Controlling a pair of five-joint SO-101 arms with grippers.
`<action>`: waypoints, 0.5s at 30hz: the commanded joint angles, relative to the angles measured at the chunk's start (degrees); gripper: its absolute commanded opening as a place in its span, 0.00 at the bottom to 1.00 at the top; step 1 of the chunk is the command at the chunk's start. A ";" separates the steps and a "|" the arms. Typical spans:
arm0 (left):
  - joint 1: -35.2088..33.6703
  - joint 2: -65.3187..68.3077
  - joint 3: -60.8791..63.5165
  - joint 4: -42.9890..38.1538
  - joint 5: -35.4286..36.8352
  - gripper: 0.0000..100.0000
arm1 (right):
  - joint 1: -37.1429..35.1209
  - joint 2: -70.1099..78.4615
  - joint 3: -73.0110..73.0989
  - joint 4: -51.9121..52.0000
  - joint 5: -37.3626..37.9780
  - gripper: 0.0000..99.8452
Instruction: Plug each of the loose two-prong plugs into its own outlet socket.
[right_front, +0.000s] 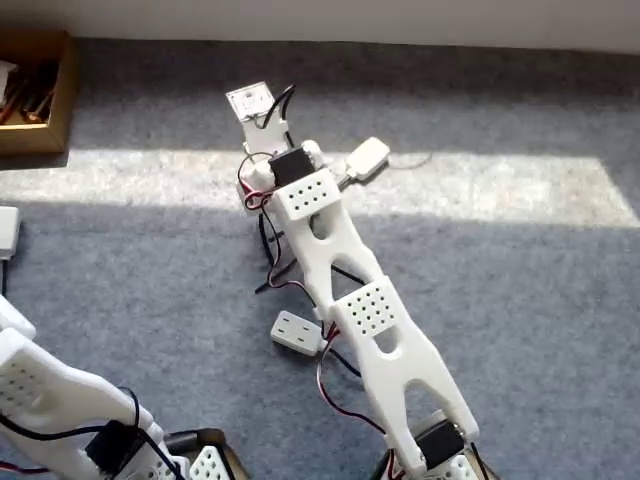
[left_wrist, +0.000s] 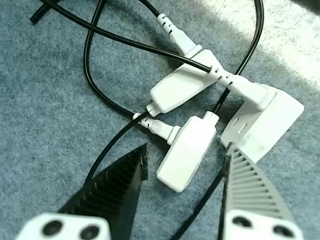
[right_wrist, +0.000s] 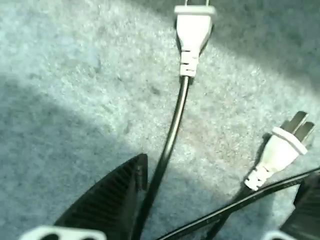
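In the left wrist view, three white outlet sockets lie close together on the grey carpet among black cables. One socket (left_wrist: 186, 150) sits between the fingers of my open left gripper (left_wrist: 186, 149), with a second (left_wrist: 180, 85) and a third (left_wrist: 262, 122) just beyond it. In the right wrist view, a white two-prong plug (right_wrist: 194, 25) lies in sunlight and its black cable (right_wrist: 167, 145) runs back between the fingers of my open right gripper (right_wrist: 225, 170). A second loose plug (right_wrist: 280, 145) lies beside it. The right arm (right_front: 330, 250) stretches across the carpet to the sunlit strip.
A white socket block (right_front: 297, 332) lies beside the right arm and another white block (right_front: 367, 157) near its far end. The other arm (right_front: 60, 410) is folded at the front left. A wooden box (right_front: 35, 90) stands at the back left.
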 joint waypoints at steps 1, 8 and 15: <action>1.19 -0.48 -1.98 0.00 -0.18 0.25 | -1.71 -5.67 -4.09 1.63 0.44 0.43; 1.80 -0.48 -1.98 0.18 -0.18 0.25 | -4.00 -3.38 -1.27 1.45 0.44 0.43; 1.10 -0.48 -1.98 0.00 -0.26 0.25 | -0.57 4.18 4.09 -6.20 4.04 0.40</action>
